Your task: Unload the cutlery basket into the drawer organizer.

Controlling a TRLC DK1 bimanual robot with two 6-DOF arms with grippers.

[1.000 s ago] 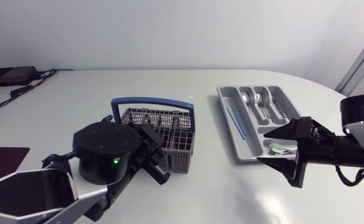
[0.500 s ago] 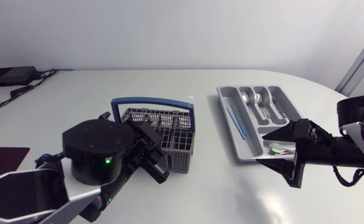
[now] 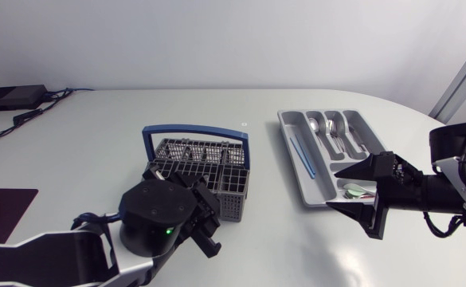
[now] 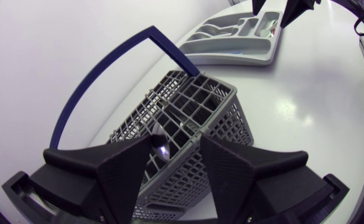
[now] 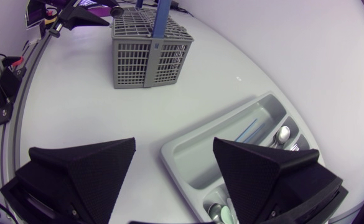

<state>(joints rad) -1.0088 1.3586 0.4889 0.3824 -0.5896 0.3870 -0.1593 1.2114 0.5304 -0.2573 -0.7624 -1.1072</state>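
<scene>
Fingers (image 4: 122, 174), left arm (image 3: 57, 255): nearer basket (image 4: 200, 112) corner than before

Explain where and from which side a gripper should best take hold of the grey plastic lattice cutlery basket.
Probably the top bar of its blue arched handle, from straight above: it stands upright over the grey lattice basket, thin, with open space beneath for fingers to close across.

Bright even light, soft shadow beneath the drawer organizer (image 4: 231, 59), pale glare on the table (image 4: 290, 111)
</scene>
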